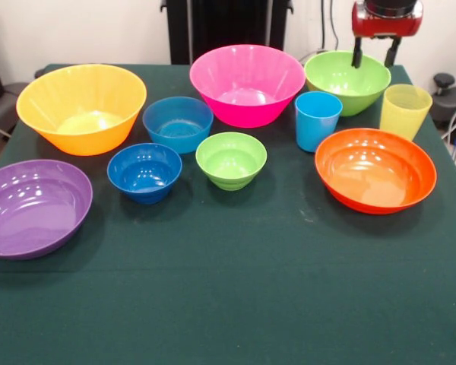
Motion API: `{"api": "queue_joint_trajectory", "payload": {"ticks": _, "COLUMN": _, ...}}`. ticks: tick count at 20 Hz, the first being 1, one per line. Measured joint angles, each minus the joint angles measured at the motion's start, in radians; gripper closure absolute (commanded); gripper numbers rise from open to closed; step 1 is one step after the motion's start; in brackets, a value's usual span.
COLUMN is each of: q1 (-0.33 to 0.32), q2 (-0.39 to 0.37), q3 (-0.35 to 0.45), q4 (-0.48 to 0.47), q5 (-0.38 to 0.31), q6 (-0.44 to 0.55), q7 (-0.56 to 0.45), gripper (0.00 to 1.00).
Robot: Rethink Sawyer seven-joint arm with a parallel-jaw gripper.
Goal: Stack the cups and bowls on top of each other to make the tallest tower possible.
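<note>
Nothing is stacked yet: every bowl, the blue cup (317,119) and the yellow cup (404,110) are sitting apart across the tabletop (235,304). The claw (376,53) is hanging open and empty, far right, over the green bowl (346,80).

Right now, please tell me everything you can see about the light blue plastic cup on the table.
The light blue plastic cup is a smooth, opaque tumbler that tapers toward its base. It stands upright, mouth up, and looks empty, on the dark green table cloth. It sits between the large pink bowl and the translucent yellow cup, with the orange bowl in front. Nothing seems to touch it; the pincer hangs apart.
</note>
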Motion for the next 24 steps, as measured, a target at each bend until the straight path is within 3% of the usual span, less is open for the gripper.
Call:
{"api": "queue_joint_trajectory", "payload": {"ticks": 14, "q1": -0.042, "q2": 0.06, "q3": -0.009, "q4": -0.101, "q5": -0.01, "q6": 0.0, "q7": 0.0, "gripper": 0.0}}
{"api": "queue_joint_trajectory", "payload": {"ticks": 24, "q1": -0.104, "q2": 0.036, "q3": -0.008, "q4": -0.087, "q5": -0.069, "q6": 0.0, "q7": 0.0, "gripper": 0.0}}
